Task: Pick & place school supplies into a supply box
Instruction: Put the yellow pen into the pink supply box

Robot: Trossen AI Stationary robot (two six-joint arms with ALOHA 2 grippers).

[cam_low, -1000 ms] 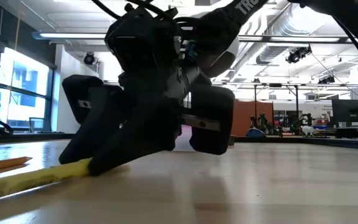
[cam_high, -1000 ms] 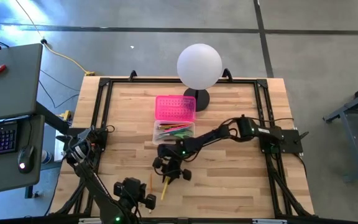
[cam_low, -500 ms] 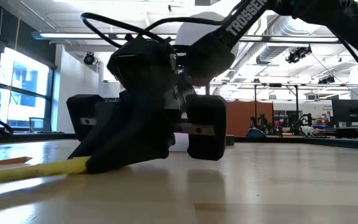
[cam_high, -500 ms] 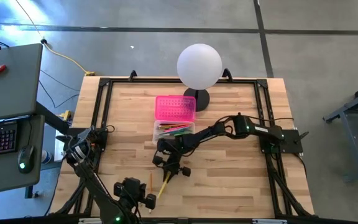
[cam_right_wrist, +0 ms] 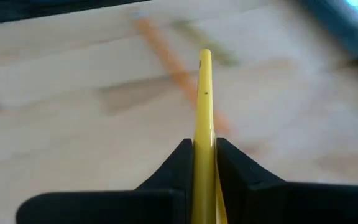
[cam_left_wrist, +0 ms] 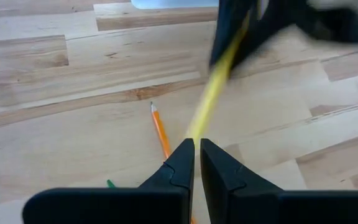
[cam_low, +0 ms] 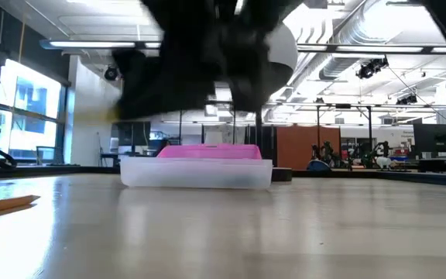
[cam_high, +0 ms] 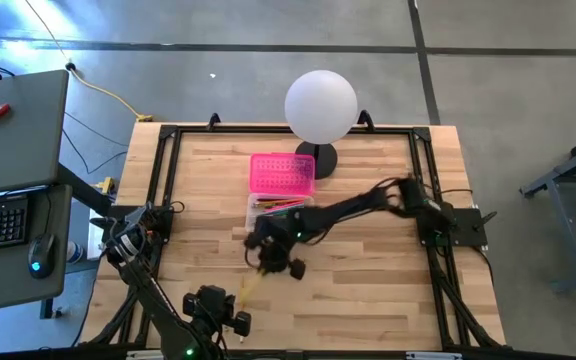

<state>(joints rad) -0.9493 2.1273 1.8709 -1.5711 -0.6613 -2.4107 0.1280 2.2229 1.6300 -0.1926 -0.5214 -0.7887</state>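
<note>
Right gripper (cam_right_wrist: 204, 152) clamped on yellow pencil (cam_right_wrist: 204, 93), lifted off table just beside pencil case (cam_high: 280, 212). Left gripper (cam_left_wrist: 197, 163) slightly open, empty, parked near front edge. Suggest: align pencil lengthwise with case, lower inside, then release.

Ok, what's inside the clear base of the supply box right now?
In the clear base, below the pink lid, lie thin supplies in green, red and orange. The right arm covers its near part, so that part is unseen.
</note>
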